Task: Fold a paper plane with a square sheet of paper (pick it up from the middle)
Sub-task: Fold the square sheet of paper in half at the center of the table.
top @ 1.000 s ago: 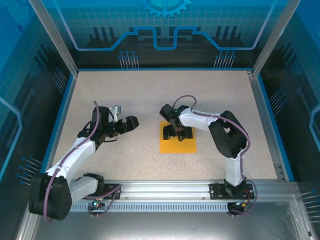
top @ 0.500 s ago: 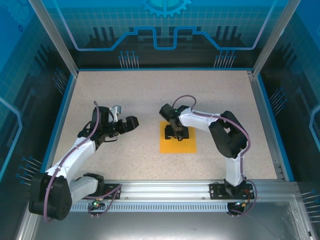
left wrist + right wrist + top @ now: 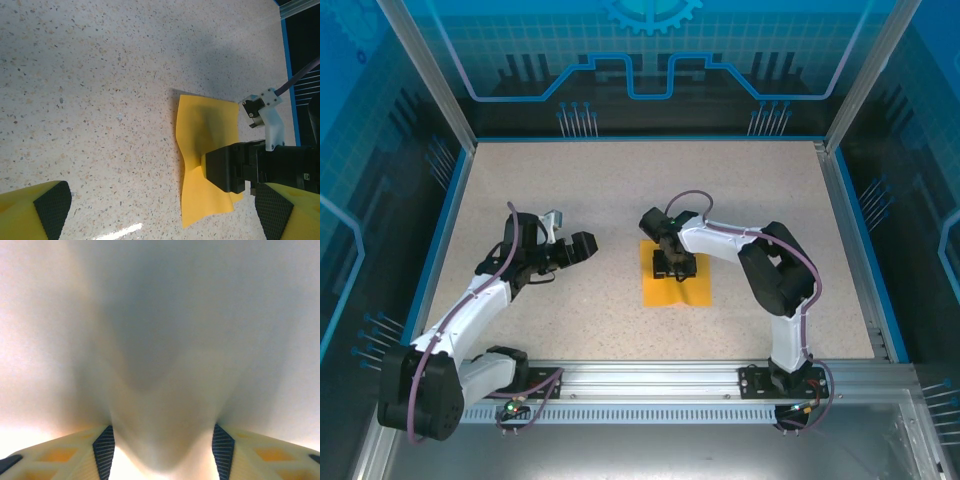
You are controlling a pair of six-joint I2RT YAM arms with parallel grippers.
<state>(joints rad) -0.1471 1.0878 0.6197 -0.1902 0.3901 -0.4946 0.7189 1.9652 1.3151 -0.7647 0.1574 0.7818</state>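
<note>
– Square sheet of paper [image 3: 690, 291], pinched right at its middle; why there?
– The job says to lift it from the middle; thin paper lying flat on the tabletop [image 3: 570, 180] gives me no edge to get under; so my right fingers [image 3: 674, 268] stand on it and squeeze inward to raise a hump I can hold.
– How far shut are they?
– About halfway; both pads [image 3: 104, 452] bear on the hump between them, so I have the paper; it lies on the tabletop near the centre, not lifted.
– How does it look?
– Plain orange-yellow, with a crease running from my right fingers to the near edge; close under my right wrist it blurs pale; seen from my left wrist it is waisted like an hourglass, side edges drawn in at my fingers, both ends spread out.
– And farther off?
– My left fingers [image 3: 590, 247] hang well apart to the left, wide open and empty; I judge they wait clear so the paper can rise.
</note>
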